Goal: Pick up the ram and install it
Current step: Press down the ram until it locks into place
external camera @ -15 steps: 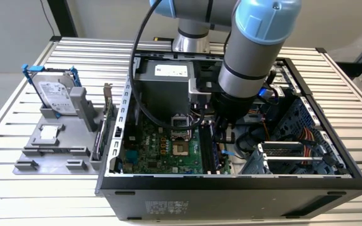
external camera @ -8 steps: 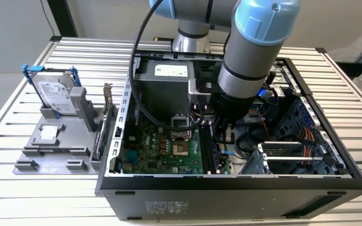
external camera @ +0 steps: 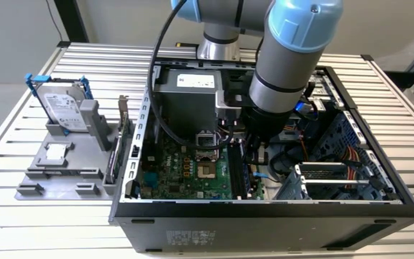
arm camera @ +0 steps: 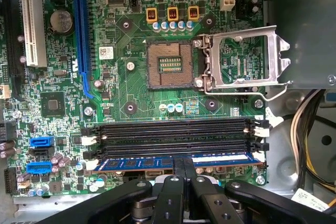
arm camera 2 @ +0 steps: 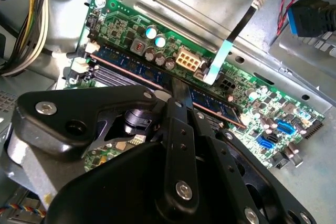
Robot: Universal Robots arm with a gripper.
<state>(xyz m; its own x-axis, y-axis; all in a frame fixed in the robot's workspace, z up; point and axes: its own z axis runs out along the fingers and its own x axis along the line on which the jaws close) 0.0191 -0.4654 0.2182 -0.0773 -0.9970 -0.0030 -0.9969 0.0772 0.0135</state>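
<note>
Ram [arm camera: 157,162]: blue stick, seated lengthwise in a slot on the motherboard [arm camera: 136,98], beside three empty black slots [arm camera: 173,135]. Gripper [arm camera: 184,167]: lowered inside the case [external camera: 264,208], fingers [arm camera 2: 181,98] closed together on the ram's middle. Hard drive [external camera: 64,110]: stood on the grey holder [external camera: 56,172], outside the case.

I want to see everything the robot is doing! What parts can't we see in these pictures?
- The ram: its middle sits behind the gripper in both wrist views.
- Whether the ram is pushed fully into its slot: cannot tell.
- The ram in the exterior view: partly hidden behind the arm.
- The hard drive: its label is too small to read.
</note>
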